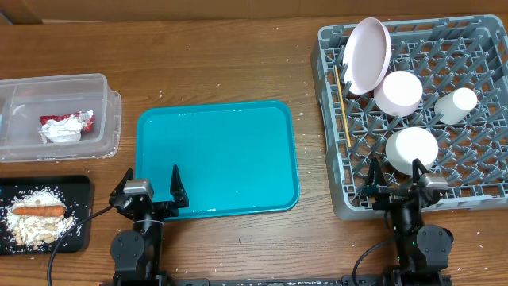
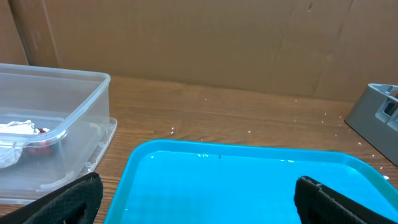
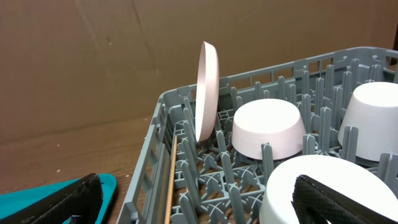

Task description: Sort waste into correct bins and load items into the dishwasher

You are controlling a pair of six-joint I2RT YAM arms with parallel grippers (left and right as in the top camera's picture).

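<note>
The grey dishwasher rack [image 1: 476, 48] at the right holds an upright white plate [image 1: 367, 54], two upturned bowls [image 1: 398, 92] [image 1: 411, 148], a cup [image 1: 456, 104] and chopsticks [image 1: 342, 107]. My right gripper [image 1: 394, 173] [image 3: 199, 199] stands open at the rack's near edge, one finger over the nearer bowl [image 3: 311, 180]. In the clear tub [image 1: 24, 99] lie a napkin and a red wrapper [image 1: 67, 125]. The black tray [image 1: 71, 184] carries the carrot stick [image 1: 40, 210] and beige scraps [image 1: 36, 226]. My left gripper [image 1: 151, 176] [image 2: 199, 199] is open and empty.
A teal serving tray [image 1: 216, 157] [image 2: 249, 180] lies bare in the middle, under the left gripper's fingers. A brown cardboard wall stands behind the table. White crumbs dot the wood. The tub [image 2: 74, 112] shows at the left of the left wrist view.
</note>
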